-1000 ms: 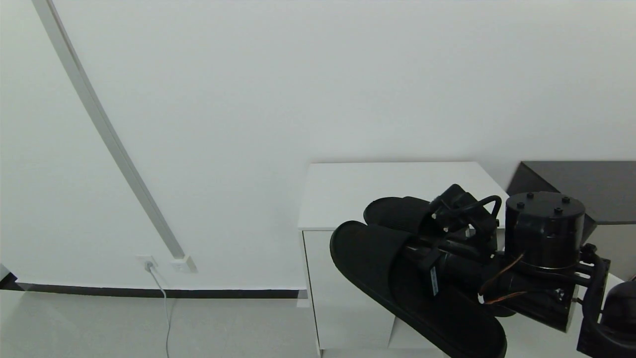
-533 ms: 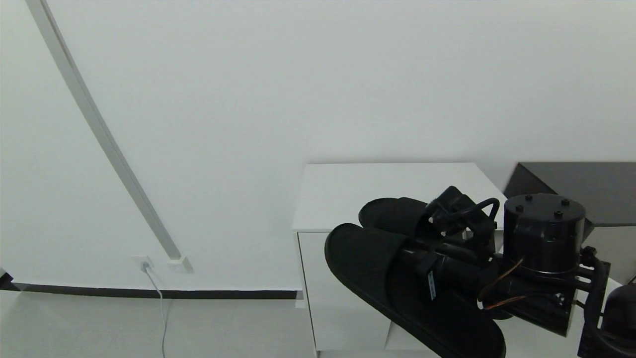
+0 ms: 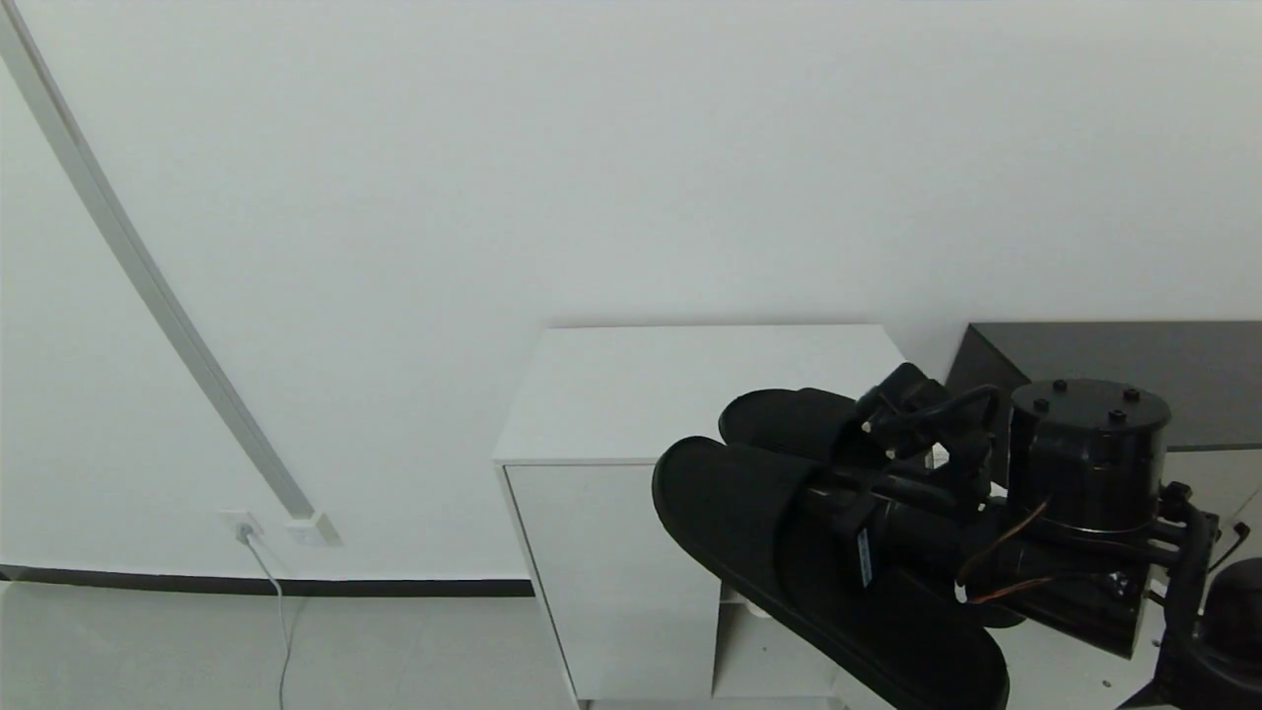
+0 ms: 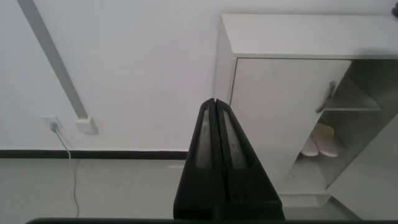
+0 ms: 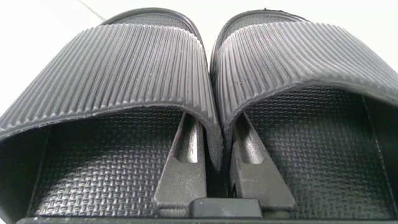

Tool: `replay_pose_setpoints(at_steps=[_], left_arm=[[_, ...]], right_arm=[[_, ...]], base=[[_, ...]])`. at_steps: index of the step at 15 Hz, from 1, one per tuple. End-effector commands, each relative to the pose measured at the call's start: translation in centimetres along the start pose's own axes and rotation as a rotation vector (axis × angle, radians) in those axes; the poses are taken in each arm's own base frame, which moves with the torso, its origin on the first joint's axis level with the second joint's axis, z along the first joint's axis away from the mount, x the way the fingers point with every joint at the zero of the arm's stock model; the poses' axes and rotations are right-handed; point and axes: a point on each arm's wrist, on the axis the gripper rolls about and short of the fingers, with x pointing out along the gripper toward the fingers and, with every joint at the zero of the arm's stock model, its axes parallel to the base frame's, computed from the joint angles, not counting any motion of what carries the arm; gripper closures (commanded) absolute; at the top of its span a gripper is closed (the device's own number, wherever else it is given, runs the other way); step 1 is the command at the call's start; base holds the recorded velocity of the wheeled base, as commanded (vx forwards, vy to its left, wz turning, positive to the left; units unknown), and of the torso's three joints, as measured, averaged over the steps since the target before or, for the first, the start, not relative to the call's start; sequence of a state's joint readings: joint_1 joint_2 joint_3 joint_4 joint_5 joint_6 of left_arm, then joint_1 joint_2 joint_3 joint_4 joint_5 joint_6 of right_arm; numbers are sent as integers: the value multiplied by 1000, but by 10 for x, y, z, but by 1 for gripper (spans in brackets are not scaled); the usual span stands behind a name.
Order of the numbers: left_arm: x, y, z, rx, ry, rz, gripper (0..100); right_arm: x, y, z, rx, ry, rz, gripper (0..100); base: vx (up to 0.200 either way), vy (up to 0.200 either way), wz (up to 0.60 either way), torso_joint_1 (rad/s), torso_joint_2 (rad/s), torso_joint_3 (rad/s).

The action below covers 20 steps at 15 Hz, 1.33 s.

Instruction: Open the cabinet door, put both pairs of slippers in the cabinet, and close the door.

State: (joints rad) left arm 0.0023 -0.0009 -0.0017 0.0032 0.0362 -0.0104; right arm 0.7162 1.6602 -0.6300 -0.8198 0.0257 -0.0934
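While the cabinet (image 4: 292,37) door (image 4: 280,118) stands open with 1 pale pair (image 4: 320,140) inside, the right hand (image 5: 214,134) grips the black slippers (image 3: 779,513) by their straps before the cabinet's front. The left hand (image 4: 215,124) is clenched, empty. Placing them and closing remain.

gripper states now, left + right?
Left gripper: closed, empty.
Right gripper: closed on the black slippers, pinching the two straps together.
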Motion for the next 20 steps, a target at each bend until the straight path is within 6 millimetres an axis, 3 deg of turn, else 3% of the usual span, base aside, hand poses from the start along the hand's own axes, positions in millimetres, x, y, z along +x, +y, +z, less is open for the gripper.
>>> replay_pose_setpoints(at_steps=[1,5,15,20], left_arm=[[0,0,0,0,1,0,100],[0,0,0,1,1,0,100],[0,0,0,0,1,0,100],[0,0,0,0,1,-2,100]], right_arm=[[-3,0,0,0,-2,2,100],[-2,0,-1,0,1,2,100],[-3,3,-4,-2,0,14,100],[-2,3,-5,-2,0,14,100]], base=[[0,-200,0,-2,7,2],[0,-200,0,1,1,2],[0,0,0,0,0,0],[-200,0,0,3,2,1]])
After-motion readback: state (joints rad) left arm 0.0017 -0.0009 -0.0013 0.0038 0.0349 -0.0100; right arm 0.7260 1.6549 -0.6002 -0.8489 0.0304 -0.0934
